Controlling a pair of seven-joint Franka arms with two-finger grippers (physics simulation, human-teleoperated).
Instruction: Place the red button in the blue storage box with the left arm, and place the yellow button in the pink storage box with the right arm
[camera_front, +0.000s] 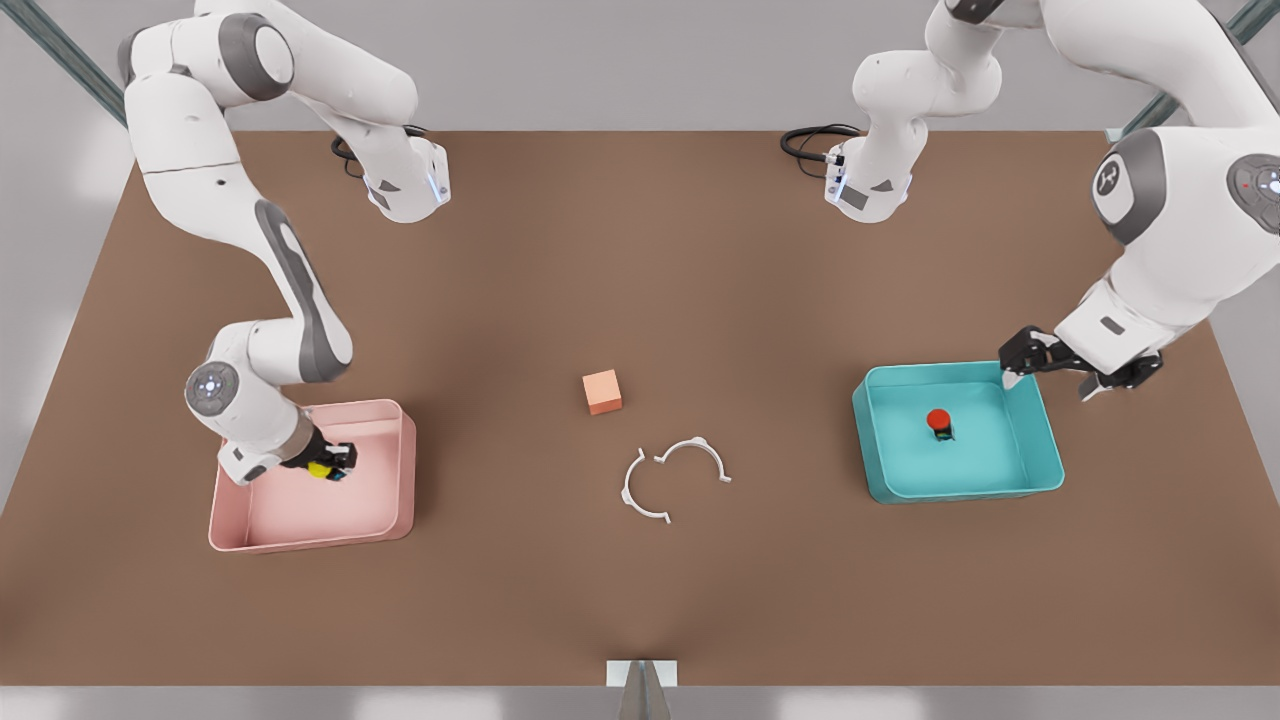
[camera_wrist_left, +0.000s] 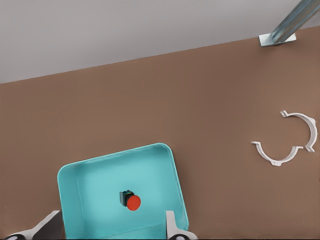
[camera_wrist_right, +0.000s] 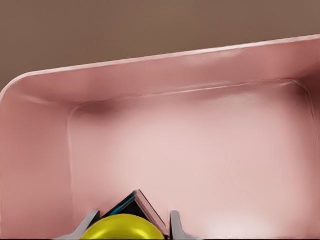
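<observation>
The red button (camera_front: 938, 421) (camera_wrist_left: 131, 201) rests on the floor of the blue storage box (camera_front: 1030, 440) (camera_wrist_left: 170, 165), at the front view's right. My left gripper (camera_front: 1050, 384) (camera_wrist_left: 109, 232) hangs open above that box's far right corner, apart from the button. At the front view's left, my right gripper (camera_front: 335, 462) (camera_wrist_right: 131, 232) reaches down inside the pink storage box (camera_front: 385, 500) (camera_wrist_right: 150, 65). It is shut on the yellow button (camera_front: 320, 468) (camera_wrist_right: 122, 229), low over the box floor; whether the button touches the floor is hidden.
An orange cube (camera_front: 602, 391) sits mid-table. Two white curved clips (camera_front: 675, 478) (camera_wrist_left: 285, 145) lie just in front of it. Black cables (camera_front: 810, 140) trail at the back edge, and a metal bracket (camera_front: 642, 672) stands at the front edge.
</observation>
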